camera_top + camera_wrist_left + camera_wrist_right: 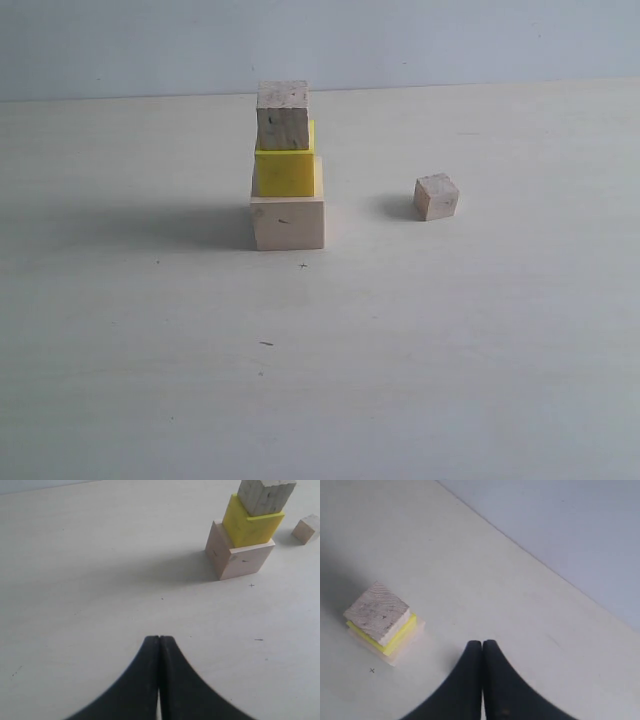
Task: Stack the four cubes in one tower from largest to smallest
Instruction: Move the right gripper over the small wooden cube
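Well, from my seat the pale worktop [420, 360] carries a three-high stack. The largest pale pinkish wooden cube [288, 222] is the base, the bright yellow cube [285, 172] sits on it, and the medium grainy wooden cube [283, 102] is on top, set so that yellow edges show past it. The smallest pale wooden cube [436, 196] sits alone on the worktop, near the stack but apart from it and turned at an angle. A pale blue wall [420, 40] rises behind the far edge.

The left end effector [159, 639] points across bare worktop with its two black fingers pressed together, gripping nothing. The stack stands ahead of its tips and off to one side, well apart, with the smallest cube beyond the stack. The right end effector [482, 642] is likewise closed tight and empty, tilted to look down on the stack, which lies ahead of it and off to one side with open worktop between.

The exterior view shows neither arm, though it alone shows all four cubes whole. The left wrist view cuts off the top of the grainy cube and catches the smallest cube at its edge. The right wrist view shows the grain on the stack's top face, and the smallest cube is hidden behind the fingers.
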`<state>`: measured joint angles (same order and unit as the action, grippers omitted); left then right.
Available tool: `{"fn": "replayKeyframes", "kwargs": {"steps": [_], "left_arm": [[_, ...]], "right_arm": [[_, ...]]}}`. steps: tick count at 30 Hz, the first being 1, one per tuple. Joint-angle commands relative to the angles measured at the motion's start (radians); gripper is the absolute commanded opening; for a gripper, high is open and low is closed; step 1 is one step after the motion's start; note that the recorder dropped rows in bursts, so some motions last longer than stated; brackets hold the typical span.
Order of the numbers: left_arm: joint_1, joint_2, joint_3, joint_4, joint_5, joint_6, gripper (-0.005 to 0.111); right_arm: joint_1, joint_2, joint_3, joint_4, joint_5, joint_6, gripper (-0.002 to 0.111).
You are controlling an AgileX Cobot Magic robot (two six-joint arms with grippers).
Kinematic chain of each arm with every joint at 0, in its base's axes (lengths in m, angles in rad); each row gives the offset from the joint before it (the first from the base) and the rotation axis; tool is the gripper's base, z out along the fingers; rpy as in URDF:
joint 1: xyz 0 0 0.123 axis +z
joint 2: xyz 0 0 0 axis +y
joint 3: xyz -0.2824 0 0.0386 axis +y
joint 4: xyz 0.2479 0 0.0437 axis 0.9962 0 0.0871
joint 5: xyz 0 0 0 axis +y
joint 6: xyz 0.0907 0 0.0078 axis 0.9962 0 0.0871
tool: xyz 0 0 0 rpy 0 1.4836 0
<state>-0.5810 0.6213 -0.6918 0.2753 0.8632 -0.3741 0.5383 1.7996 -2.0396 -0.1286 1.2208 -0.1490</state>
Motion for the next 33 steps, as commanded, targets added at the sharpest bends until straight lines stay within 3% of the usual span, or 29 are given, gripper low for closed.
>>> {"fn": "replayKeyframes", "kwargs": {"steps": [1,6,11,14,20,23,30,33], "left_arm": [[0.003,-0.005,0.005,0.002,-0.003,0.0,0.0],[0.003,-0.005,0.005,0.002,-0.017,-0.004,0.0],[0.003,-0.005,0.005,0.002,-0.066,-0.022,0.0],[0.003,-0.005,0.005,0.002,-0.114,-0.022,0.0],[0.003,-0.005,0.005,0.002,-0.235,-0.022,0.0],[0.003,-0.005,0.005,0.002,-0.266,-0.022,0.0],[0.003,-0.005,0.005,-0.052,-0.268,-0.029,0.0],[0.003,-0.005,0.005,-0.103,-0.265,-0.029,0.0]], "right_arm": [[-0.004,-0.115,0.093,-0.06,-0.053,0.166,0.0],[-0.004,-0.304,0.284,-0.075,-0.208,0.281,0.0],[-0.004,-0.551,0.615,-0.135,-0.459,0.472,0.0],[-0.004,-0.664,0.813,-0.263,-0.562,0.652,0.0],[-0.004,-0.681,1.177,-0.531,-0.679,1.042,0.0],[-0.004,-0.628,1.311,-0.538,-0.794,1.068,0.0],[-0.004,-0.464,1.354,-0.612,-0.862,1.046,0.0],[-0.004,-0.376,1.189,-0.61,-0.584,1.041,0.0]]}}
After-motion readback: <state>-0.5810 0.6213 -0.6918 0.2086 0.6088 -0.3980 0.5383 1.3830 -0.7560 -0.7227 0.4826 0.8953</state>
